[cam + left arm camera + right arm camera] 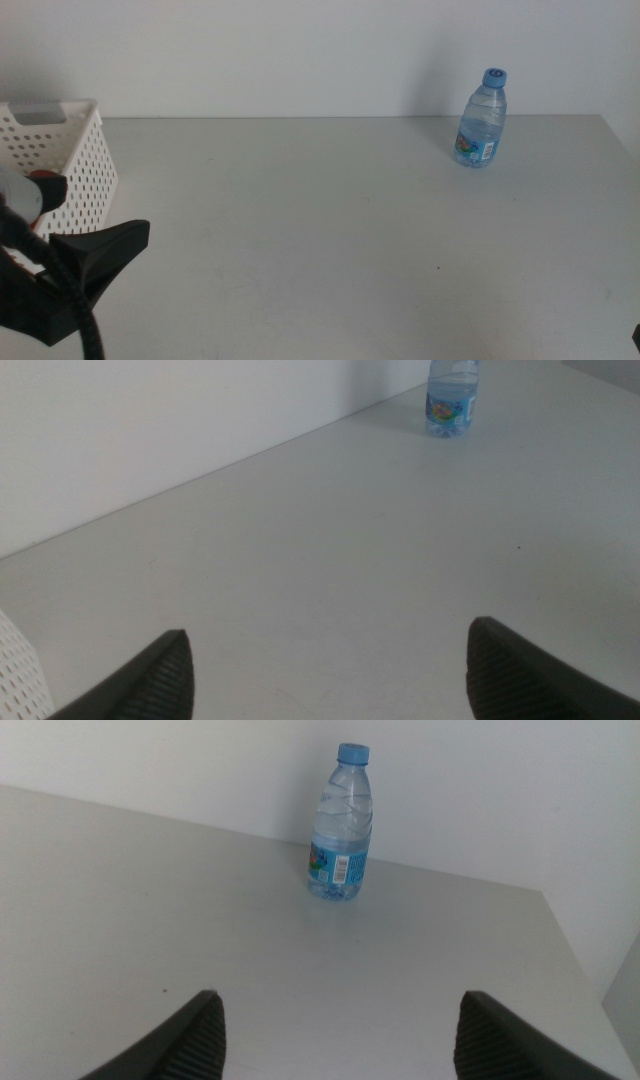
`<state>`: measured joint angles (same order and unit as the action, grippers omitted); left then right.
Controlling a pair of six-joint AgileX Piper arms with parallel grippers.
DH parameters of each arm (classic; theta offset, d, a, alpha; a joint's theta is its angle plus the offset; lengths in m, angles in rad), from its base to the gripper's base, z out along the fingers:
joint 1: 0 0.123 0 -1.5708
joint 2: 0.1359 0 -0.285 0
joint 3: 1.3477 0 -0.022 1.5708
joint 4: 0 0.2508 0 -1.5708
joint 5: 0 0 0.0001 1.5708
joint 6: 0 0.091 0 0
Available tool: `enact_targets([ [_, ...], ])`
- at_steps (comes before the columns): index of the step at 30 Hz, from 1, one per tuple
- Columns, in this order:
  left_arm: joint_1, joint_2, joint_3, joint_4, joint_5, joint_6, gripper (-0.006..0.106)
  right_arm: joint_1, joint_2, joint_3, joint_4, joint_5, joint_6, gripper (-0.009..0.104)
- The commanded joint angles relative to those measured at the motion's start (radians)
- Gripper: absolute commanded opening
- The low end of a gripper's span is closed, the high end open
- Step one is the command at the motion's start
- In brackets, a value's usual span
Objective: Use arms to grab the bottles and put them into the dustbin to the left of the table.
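Water bottle (pixel 482 118) stands upright at the far right of your worktop (pixel 330 230), well apart from both grippers. Your left gripper (pixel 330 670) is beside the dustbin (pixel 70 160), fingers wide with nothing between. Your right gripper (pixel 340 1040) faces the bottle, fingers wide too. It is clear, with a blue cap and blue label.

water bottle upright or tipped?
Upright. The water bottle stands on its base at the table's far right, blue cap on top; the right wrist view agrees.
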<state>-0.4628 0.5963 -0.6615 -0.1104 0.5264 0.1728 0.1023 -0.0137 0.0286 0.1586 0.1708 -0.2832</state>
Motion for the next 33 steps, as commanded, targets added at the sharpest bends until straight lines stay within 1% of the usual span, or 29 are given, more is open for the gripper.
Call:
enact_targets([
  [1, -0.007, 0.003, -0.028, -0.007, -0.076, -0.015, 0.094, -0.008, -0.021, -0.011, 0.000, -0.130, -0.002, 0.058],
  [2, -0.007, 0.003, -0.028, -0.007, -0.076, -0.015, 0.094, -0.008, -0.021, -0.011, 0.010, -0.156, 0.007, 0.058],
  [5, -0.007, 0.003, -0.028, -0.007, -0.076, -0.015, 0.094, -0.008, -0.005, -0.011, 0.011, -0.293, 0.008, 0.058],
  [7, -0.007, 0.003, -0.028, -0.007, -0.076, -0.015, 0.094, -0.008, 0.046, -0.014, 0.035, -0.328, 0.020, 0.058],
  [9, -0.007, 0.003, -0.028, -0.007, -0.076, -0.015, 0.094, -0.008, 0.136, -0.022, 0.059, -0.328, 0.033, 0.058],
  [12, -0.007, 0.003, -0.028, -0.007, -0.076, -0.015, 0.094, -0.008, 0.337, -0.057, 0.063, -0.374, 0.038, 0.058],
  [15, -0.007, 0.003, -0.028, -0.007, -0.076, -0.015, 0.094, -0.008, 0.528, -0.128, 0.063, -0.449, 0.061, 0.058],
  [19, -0.005, 0.003, -0.028, -0.007, -0.076, -0.015, 0.094, -0.008, 0.738, -0.152, 0.117, -0.598, 0.160, 0.058],
  [20, -0.005, 0.003, -0.028, -0.007, -0.075, -0.015, 0.094, -0.008, 0.791, -0.152, 0.108, -0.644, 0.188, 0.058],
  [21, -0.005, 0.003, -0.028, -0.007, -0.076, -0.015, 0.094, -0.008, 0.831, -0.152, 0.087, -0.706, 0.215, 0.058],
  [22, -0.005, 0.003, -0.028, -0.007, -0.076, -0.015, 0.094, -0.008, 0.881, -0.152, 0.043, -0.778, 0.234, 0.058],
  [24, -0.005, 0.003, -0.028, -0.007, -0.076, -0.015, 0.094, -0.008, 0.978, -0.153, -0.082, -0.907, 0.271, 0.058],
  [25, -0.005, 0.003, -0.028, -0.007, -0.076, -0.015, 0.094, -0.008, 1.025, -0.155, -0.137, -0.986, 0.297, 0.058],
  [26, -0.005, 0.003, -0.028, -0.007, -0.076, -0.015, 0.094, -0.008, 1.072, -0.160, -0.178, -1.060, 0.318, 0.058],
  [29, -0.005, 0.003, -0.028, -0.007, -0.076, -0.015, 0.094, -0.008, 1.202, -0.197, -0.253, -1.210, 0.350, 0.058],
  [31, -0.005, 0.003, -0.028, -0.007, -0.076, -0.015, 0.094, -0.008, 1.286, -0.237, -0.283, -1.253, 0.350, 0.058],
  [33, -0.005, 0.003, -0.028, -0.007, -0.076, -0.015, 0.094, -0.008, 1.379, -0.294, -0.289, -1.262, 0.350, 0.058],
])
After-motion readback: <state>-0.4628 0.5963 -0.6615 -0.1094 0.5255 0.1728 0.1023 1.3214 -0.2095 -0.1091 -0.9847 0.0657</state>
